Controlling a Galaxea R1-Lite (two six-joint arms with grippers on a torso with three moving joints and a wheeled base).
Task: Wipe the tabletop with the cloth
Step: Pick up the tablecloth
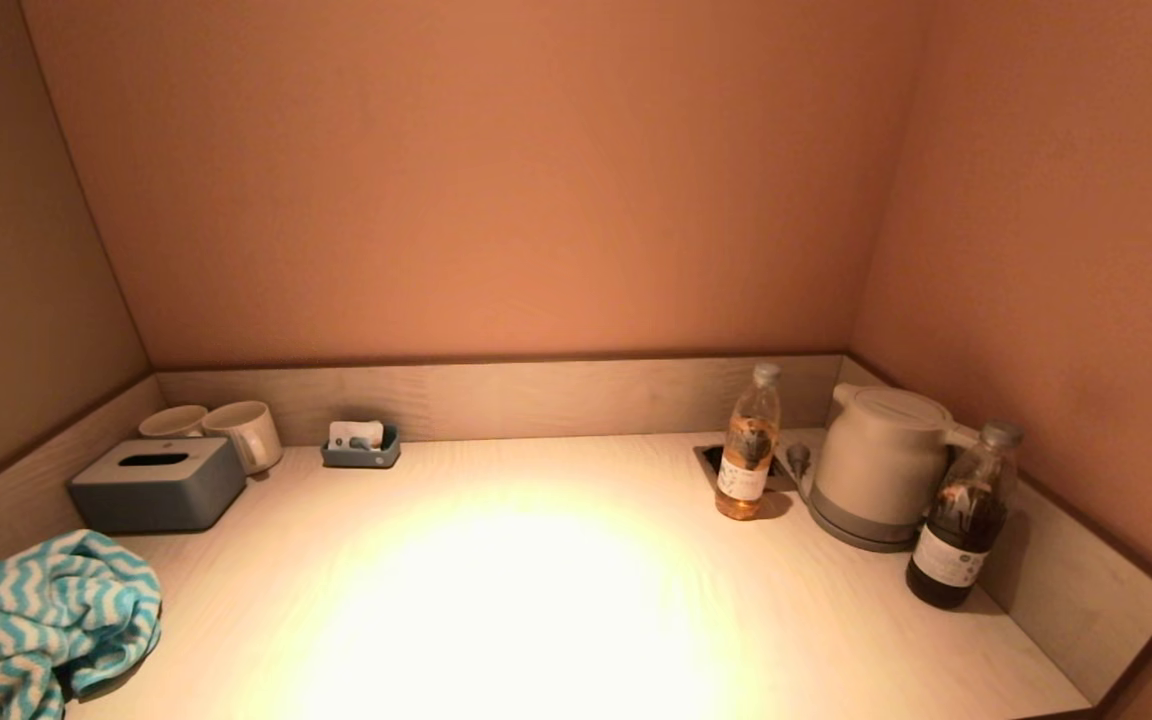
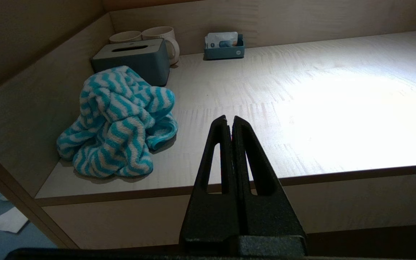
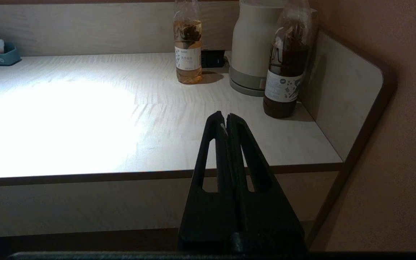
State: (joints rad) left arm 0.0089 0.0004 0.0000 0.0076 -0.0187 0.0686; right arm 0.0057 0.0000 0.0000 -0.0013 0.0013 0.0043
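We see the tabletop (image 1: 556, 600) filling the lower frame, the striped cloth (image 1: 41, 625) bunched at its lower left, untouched. Before the front edge, our left gripper (image 2: 229, 121) and right gripper (image 3: 226, 118) point level toward the table with jaws pressed together, holding nothing.

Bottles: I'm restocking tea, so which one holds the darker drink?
The bottle nearest the right wall, beside the kettle; the other bottle holds pale amber liquid.

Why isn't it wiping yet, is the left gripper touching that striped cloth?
Apart. The left wrist view shows the left gripper shut, short of the table edge, with bare tabletop between it and the cloth.
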